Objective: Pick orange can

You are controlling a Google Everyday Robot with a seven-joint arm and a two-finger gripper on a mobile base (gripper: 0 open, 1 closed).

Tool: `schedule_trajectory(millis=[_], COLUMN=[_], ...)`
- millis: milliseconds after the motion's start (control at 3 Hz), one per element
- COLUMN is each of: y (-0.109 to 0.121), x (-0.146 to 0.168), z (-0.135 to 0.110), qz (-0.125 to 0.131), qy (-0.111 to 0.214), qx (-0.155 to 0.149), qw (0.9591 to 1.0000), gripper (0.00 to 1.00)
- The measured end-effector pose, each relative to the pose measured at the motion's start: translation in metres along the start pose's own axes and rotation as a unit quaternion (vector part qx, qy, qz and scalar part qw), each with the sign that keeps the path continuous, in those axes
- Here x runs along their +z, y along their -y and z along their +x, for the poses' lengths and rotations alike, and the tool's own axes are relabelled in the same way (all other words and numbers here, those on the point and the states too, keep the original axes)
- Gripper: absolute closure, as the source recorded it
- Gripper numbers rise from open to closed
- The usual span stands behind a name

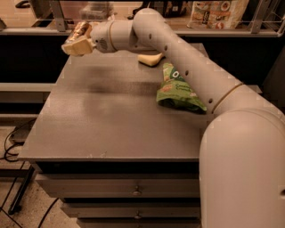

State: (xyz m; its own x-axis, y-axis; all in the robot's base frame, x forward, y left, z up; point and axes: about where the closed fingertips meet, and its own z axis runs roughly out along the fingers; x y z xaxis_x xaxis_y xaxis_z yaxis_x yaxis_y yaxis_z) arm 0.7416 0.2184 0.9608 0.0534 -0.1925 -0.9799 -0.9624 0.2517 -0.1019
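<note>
Gripper (79, 41) at far left, raised above far-left corner of grey table (102, 120). Fingers clamped on orange can (83, 29); can is off table surface and tilted. Arm (178, 58) reaches from right across table. Yellow sponge (150, 59) near far edge, partly behind arm. Green snack bag (176, 91) lies on table just beside arm.

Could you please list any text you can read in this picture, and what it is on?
Green crinkled snack bag: pale lettering, too blurred to read.
Printed cartons on the back shelf: too small to read.
Shiny orange metal can in the claw, above the grey table at its far left corner: markings unreadable.
</note>
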Motion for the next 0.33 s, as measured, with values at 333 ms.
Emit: schedule_trajectory(millis=[333], y=[0.0173], x=[-0.0366], z=[-0.0498], qz=[-0.014], qy=[0.027], qx=[-0.039], qw=[0.9988], gripper=[1.00])
